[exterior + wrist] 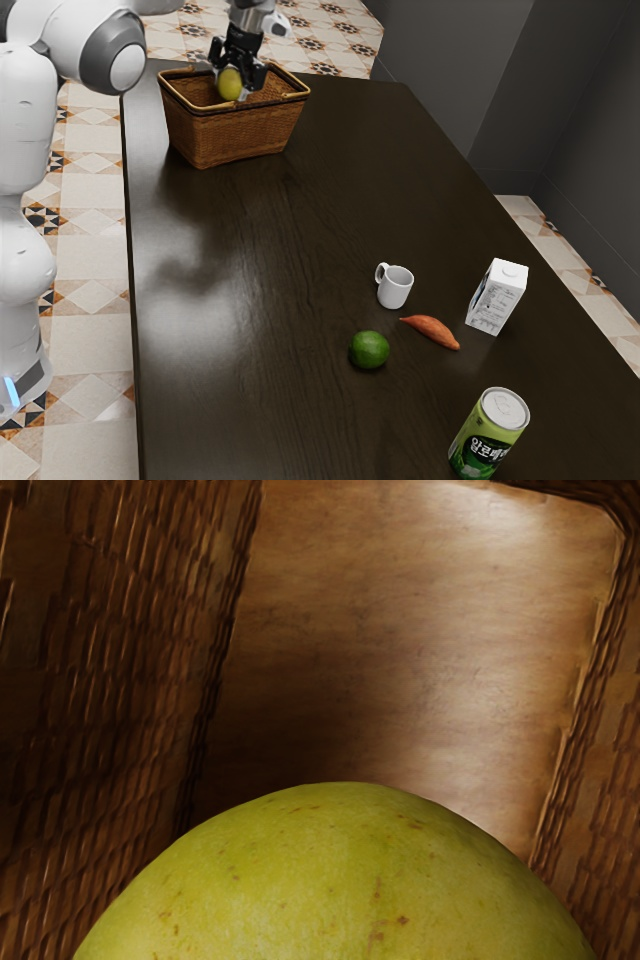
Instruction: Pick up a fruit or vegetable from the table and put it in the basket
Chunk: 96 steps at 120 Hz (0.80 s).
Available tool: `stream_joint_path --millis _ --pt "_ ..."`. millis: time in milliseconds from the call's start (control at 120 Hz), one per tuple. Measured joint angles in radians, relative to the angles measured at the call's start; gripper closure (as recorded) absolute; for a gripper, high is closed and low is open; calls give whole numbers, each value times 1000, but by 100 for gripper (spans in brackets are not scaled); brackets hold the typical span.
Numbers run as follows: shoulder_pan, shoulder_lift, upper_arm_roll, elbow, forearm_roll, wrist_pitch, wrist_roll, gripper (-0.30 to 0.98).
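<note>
We seem to be in a home kitchen or dining room, with patterned floor tiles (90, 240), gray walls (440, 70), a dark wooden table (250, 320), mug (396, 289) and wicker basket (235, 135).

Here's the fruit (230, 84), rounded, yellow-green and flecked brown, held over the open mouth of the basket (232, 137), brown, woven, upright at the exterior view's far left!

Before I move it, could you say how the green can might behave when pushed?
The green can would likely tip if pushed high, standing taller than wide. Its round sides suggest rolling once down; undented walls look fairly stiff.
</note>
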State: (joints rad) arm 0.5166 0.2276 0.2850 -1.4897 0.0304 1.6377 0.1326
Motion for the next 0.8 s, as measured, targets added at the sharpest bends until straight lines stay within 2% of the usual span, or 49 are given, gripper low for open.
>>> stream_joint_path --millis 625,800 --pt "0 21 -2 -41 -21 40 -2 26" --pt "-3 23 -1 -43 -25 46 1 17"
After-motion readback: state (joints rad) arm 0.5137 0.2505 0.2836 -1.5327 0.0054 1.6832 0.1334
